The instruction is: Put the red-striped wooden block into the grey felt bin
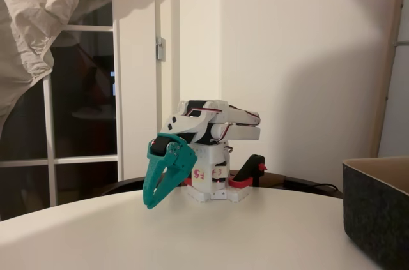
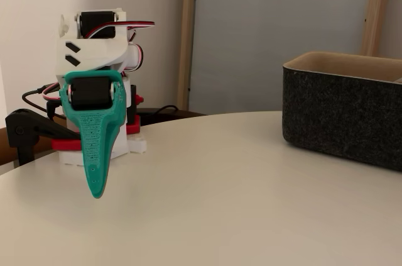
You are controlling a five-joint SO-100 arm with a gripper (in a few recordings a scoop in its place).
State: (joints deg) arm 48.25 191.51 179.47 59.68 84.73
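Both fixed views, teal gripper point(image 1: 151, 203) closed, empty, grey felt bin point(image 2: 342, 112) well apart.

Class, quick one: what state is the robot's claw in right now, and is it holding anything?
Claw: closed, tips together and pointing only slightly down above the table, holding nothing.

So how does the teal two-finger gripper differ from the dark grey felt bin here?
The teal plastic gripper is narrow, smooth and tapers to a point; the dark grey felt bin is wide, fuzzy and straight-walled. The gripper hangs above the white round table; the bin rests on it. The gripper's fingers meet at the tips; the bin is open-topped.
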